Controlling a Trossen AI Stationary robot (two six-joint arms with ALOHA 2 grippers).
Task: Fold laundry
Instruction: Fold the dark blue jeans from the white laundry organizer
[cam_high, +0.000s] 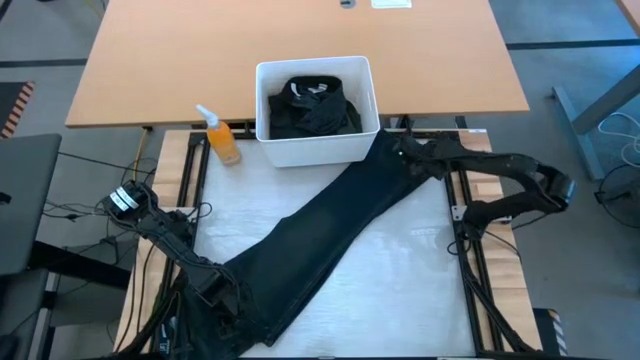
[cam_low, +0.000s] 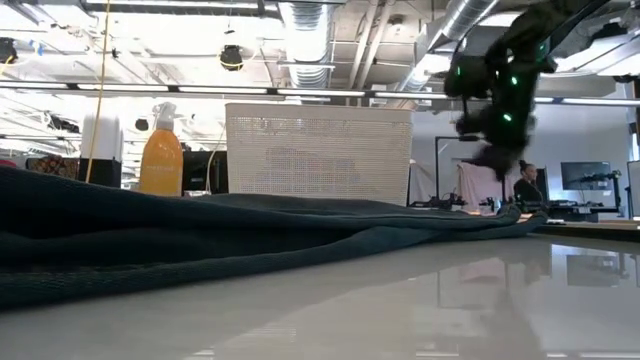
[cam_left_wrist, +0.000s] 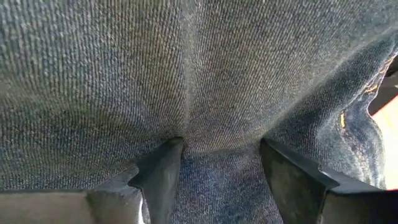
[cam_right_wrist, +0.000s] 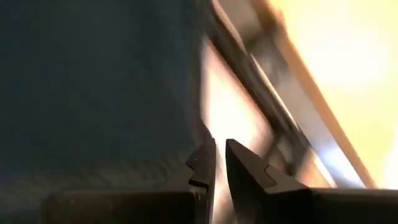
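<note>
A long dark blue-black garment (cam_high: 330, 235) lies flat and slantwise on the white tabletop, from the near left to the far right, where its end (cam_low: 505, 215) rests on the table beside the bin. My left gripper (cam_left_wrist: 221, 165) is at the garment's near left end, open, with the cloth filling the view ahead of it. My right gripper (cam_high: 405, 150) hangs above the far right end, clear of the cloth (cam_low: 492, 150). Its fingers (cam_right_wrist: 219, 163) stand almost together with nothing between them. My left gripper comes slanting down onto the garment's near left end (cam_high: 240, 300). Its two spread fingertips (cam_left_wrist: 166, 155) meet the denim-like cloth, which spans the gap between them. A crease (cam_left_wrist: 186, 118) runs up from one tip. The cloth lies on the table.
A white bin (cam_high: 316, 110) with more dark laundry stands at the table's far middle, close to the garment's far end. An orange spray bottle (cam_high: 222, 140) stands left of it. A wooden desk (cam_high: 300, 50) lies beyond. Bare tabletop (cam_high: 400, 280) shows near right.
</note>
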